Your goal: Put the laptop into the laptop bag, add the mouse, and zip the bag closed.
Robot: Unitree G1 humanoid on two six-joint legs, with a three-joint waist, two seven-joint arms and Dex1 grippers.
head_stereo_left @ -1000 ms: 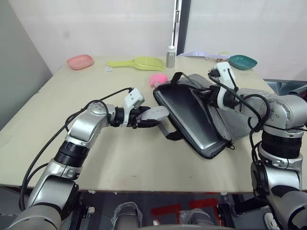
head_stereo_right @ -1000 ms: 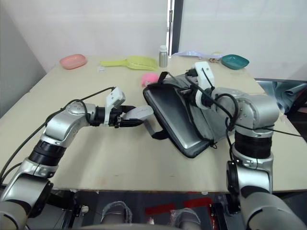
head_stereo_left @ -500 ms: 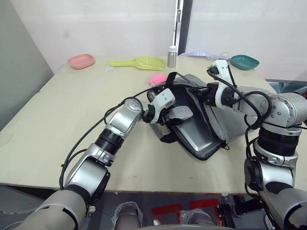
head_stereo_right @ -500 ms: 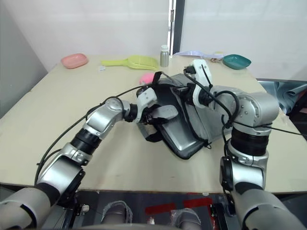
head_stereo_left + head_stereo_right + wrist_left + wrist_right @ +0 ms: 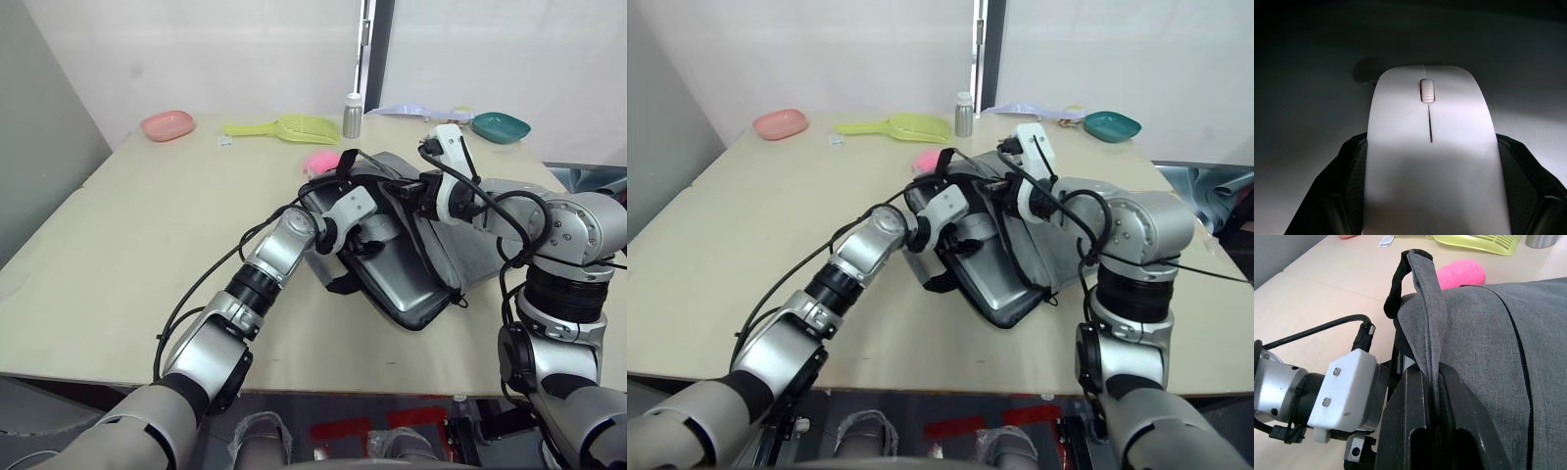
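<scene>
Head views: the left gripper [image 5: 364, 238], clamped on the mouse [image 5: 375, 232], has moved from the table into the open laptop bag [image 5: 446, 255], above the laptop [image 5: 407, 284]. Left wrist: mouse between the fingers [image 5: 1347, 181]. Right wrist: the right gripper [image 5: 1436, 431] still pinches the bag's flap

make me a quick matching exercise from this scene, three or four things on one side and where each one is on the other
Things:
1. mouse
2. laptop
3. bag flap edge
4. pink plush toy

Places:
a. on the table beside the bag
b. lying in the open bag
c. pinched in the right tool
d. held in the left tool

Pairs: 1-d, 2-b, 3-c, 4-a
</scene>
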